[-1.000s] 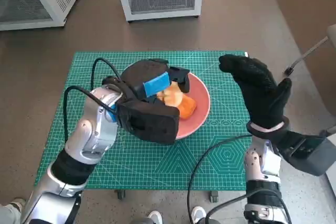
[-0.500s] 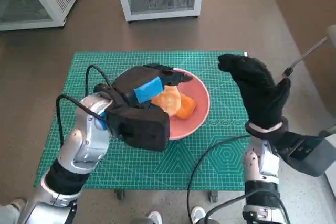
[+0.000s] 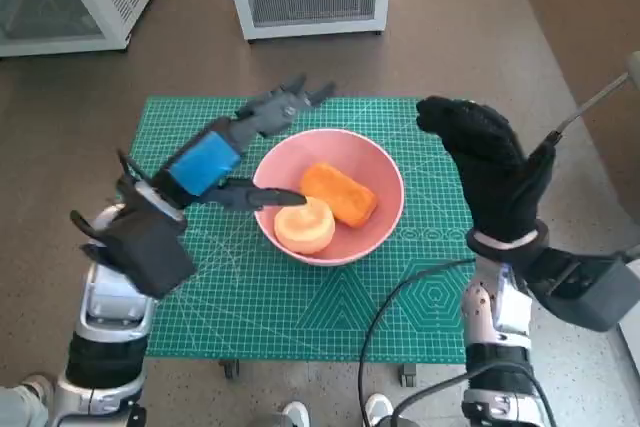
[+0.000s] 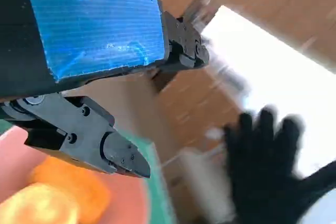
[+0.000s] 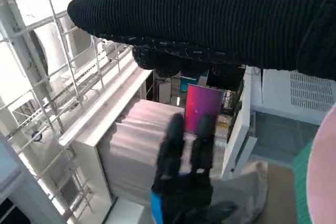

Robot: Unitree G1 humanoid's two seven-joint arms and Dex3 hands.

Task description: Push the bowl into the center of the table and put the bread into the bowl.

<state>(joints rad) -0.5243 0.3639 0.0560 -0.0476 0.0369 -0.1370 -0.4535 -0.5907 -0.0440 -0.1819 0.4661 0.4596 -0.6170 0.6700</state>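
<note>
The left hand (image 3: 212, 159) has lifted clear of the bowl (image 3: 378, 159) — fingers spread, empty; right hand (image 3: 492, 175) likewise. Bread (image 3: 305, 224) looks soft, light — cup its sides.

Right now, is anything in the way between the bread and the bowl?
No, nothing visible is. Both pieces of bread, the pale round one and the orange one, already lie inside the pink bowl. The left robot hand is open beside the bowl's rim, and the right robot hand is raised off to the side.
</note>
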